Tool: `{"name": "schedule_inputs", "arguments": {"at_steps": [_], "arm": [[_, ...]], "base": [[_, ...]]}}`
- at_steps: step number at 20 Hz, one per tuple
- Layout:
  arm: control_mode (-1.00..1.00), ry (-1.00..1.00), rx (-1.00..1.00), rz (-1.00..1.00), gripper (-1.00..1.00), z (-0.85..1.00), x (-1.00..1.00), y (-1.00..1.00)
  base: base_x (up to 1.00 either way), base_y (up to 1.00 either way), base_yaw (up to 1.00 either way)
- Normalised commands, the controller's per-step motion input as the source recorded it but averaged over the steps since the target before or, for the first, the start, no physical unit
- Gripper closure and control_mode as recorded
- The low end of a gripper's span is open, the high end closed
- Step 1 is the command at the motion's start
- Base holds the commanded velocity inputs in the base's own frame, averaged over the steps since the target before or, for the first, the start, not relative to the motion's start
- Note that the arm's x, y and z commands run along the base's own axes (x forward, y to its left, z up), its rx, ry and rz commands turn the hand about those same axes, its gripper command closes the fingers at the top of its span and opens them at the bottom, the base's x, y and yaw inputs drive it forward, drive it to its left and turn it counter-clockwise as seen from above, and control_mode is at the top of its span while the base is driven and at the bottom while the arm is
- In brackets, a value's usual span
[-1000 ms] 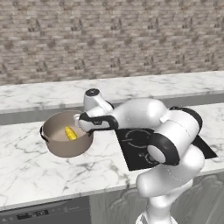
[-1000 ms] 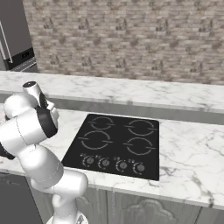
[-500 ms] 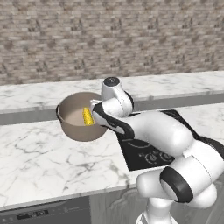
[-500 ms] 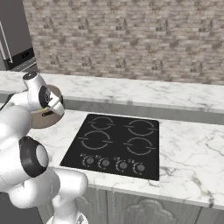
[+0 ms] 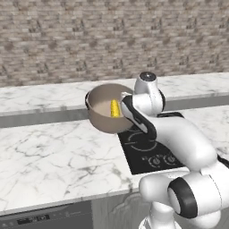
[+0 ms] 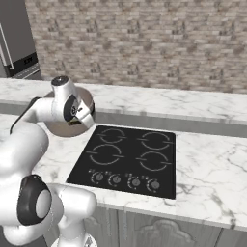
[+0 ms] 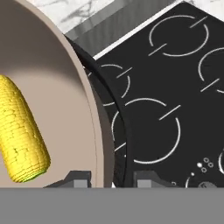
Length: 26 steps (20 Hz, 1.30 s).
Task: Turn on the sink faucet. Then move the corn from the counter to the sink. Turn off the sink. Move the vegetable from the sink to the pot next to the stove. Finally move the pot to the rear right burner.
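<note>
**Observer:** Since a second ago, what has shifted?

**Me:** Pot and corn have travelled rightward with my hand. A second back the pot sat low on the counter left of the stove; now it hangs lifted, its right edge over the cooktop's left side, well short of the rear right burner.

**Observer:** Going left to right, what do you see?

**Me:** Marble counter first, then the pot with the corn lying inside against the wall nearest me, then my gripper, then the black cooktop. From my hand camera the pot's rim runs up between my two fingertips, one inside the wall and one outside, so I am pinching the pot by its rim on one side only.

**Observer:** What could go wrong?

**Me:** I judge the main risk is tilt. Held at one edge, the pot could swing or pivot in my pinch, and the cob could roll out. The rim might also slip free if I move briskly, dropping the pot on the glass. Setting it down off the ring, or clipping the knobs along the front, is a smaller risk.

**Observer:** And your arm?

**Me:** Folded: elbow bent, forearm reaching left and forward across my body, wrist turned so the fingers point down at the rim, pot hanging beside the hand.
</note>
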Motion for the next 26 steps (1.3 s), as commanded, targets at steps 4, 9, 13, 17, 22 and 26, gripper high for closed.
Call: {"name": "schedule_inputs", "arguments": {"at_steps": [4,9,13,17,22,26], "arm": [[-1.0,0.05,0.01,-0.14,1.0,0.2,0.0,-1.0],[-1.0,0.09,0.06,-0.12,1.0,0.01,0.07,-1.0],[-1.0,0.05,0.1,-0.09,1.0,0.0,0.11,-1.0],[-1.0,0.01,0.13,-0.08,1.0,0.0,0.09,-1.0],[-1.0,0.03,0.12,-0.08,1.0,0.0,0.12,-1.0],[-1.0,0.03,0.01,-0.07,1.0,-0.18,0.19,-0.74]], "base": [[0.0,0.0,0.0],[0.0,0.0,0.0],[0.0,0.0,0.0],[0.0,0.0,0.0],[0.0,0.0,0.0],[0.0,0.0,0.0]]}}
